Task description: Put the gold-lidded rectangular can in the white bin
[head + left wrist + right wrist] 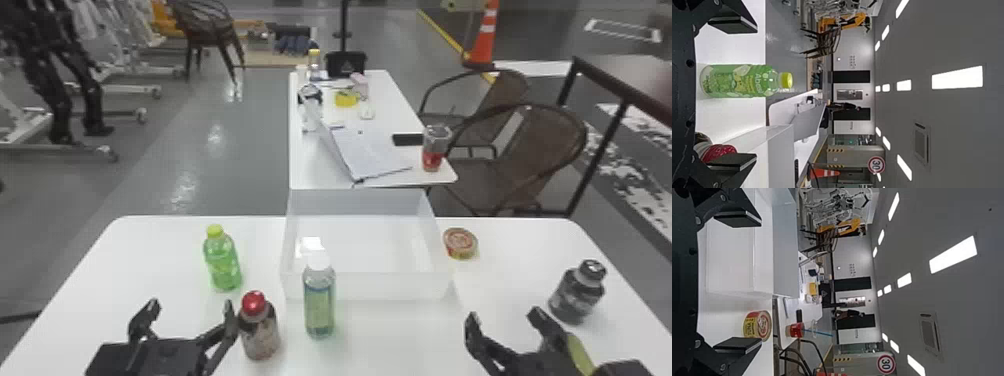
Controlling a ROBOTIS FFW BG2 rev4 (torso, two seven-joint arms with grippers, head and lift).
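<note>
On the white table [140, 260] we logged the bin [370, 286], chairs [537, 150] beyond; left gripper [191, 304] and right gripper [505, 315] gaped wide; wrist views added ceiling lights [957, 77].

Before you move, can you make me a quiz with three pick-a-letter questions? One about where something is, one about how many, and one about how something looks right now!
1. Where is the round can?
A) Inside the white bin
B) On the near table, right of the bin
C) On a chair

2. How many bottles stand on the near table?
A) Two
B) Three
C) Four

3. How is the left end effector?
A) Open and holding nothing
B) Shut tight
C) Holding a cup

Answers:
1. B: it sits outside the bin's right wall.
2. C: there is a green bottle, a red-capped bottle, a clear bottle and a dark bottle.
3. A: its fingertips are spread wide, with nothing gripped.
</note>
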